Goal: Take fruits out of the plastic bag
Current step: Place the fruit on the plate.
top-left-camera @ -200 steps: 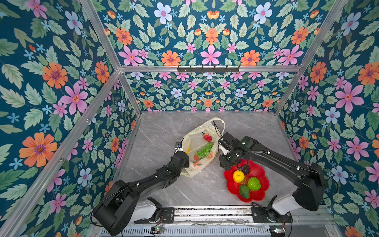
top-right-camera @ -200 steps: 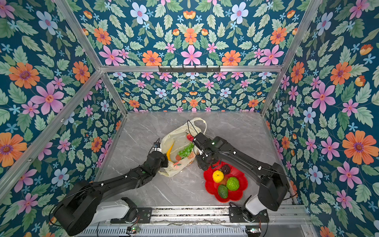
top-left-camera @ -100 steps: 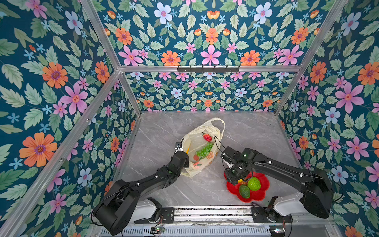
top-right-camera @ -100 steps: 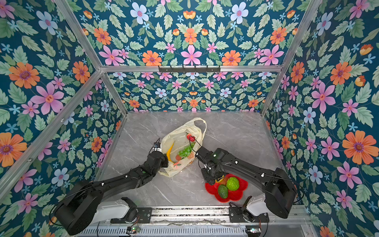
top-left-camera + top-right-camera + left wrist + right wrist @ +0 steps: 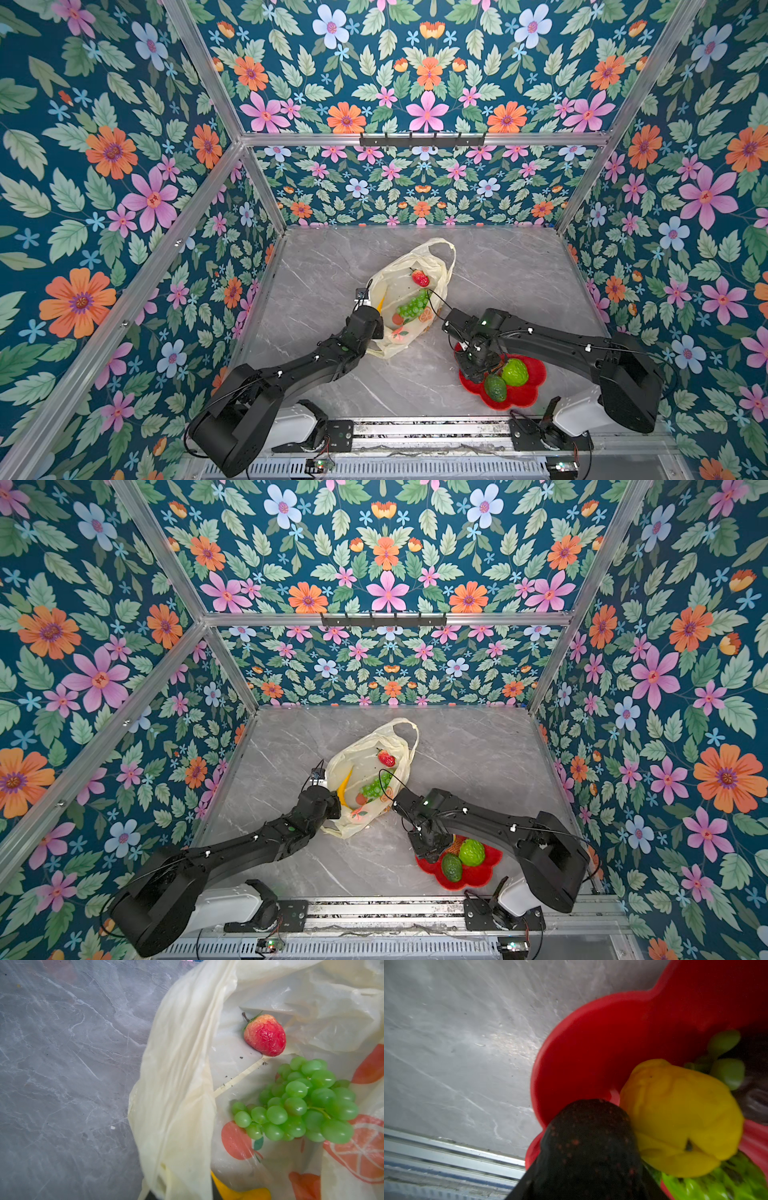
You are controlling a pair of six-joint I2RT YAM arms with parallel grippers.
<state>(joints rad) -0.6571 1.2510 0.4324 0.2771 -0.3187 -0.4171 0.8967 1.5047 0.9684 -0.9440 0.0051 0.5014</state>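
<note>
Pinching crinkly pale-yellow plastic bag (image 5: 176, 1084) rim: left pincer (image 5: 377, 328); right pincer (image 5: 473, 368) gripping red-speckled dark avocado (image 5: 591, 1147) at red plate (image 5: 591, 1053).

Bag (image 5: 395, 272) mouth open upward; strawberry (image 5: 420, 277), grapes (image 5: 412, 306) lie uncovered inside. Left claw (image 5: 374, 328) pinches near rim. Right arm (image 5: 552, 343) and claw (image 5: 477, 374), gripping dark avocado (image 5: 589, 1147), cover plate (image 5: 536, 376). Surface (image 5: 519, 270) free behind bag and beside it.

Walls (image 5: 424, 62) are covered in teal floral wallpaper; floor (image 5: 519, 266) is surfaced in grey marble pattern; aluminium struts (image 5: 291, 139) are fitted along edges; black hook rail (image 5: 422, 141) is mounted on the rear strut
</note>
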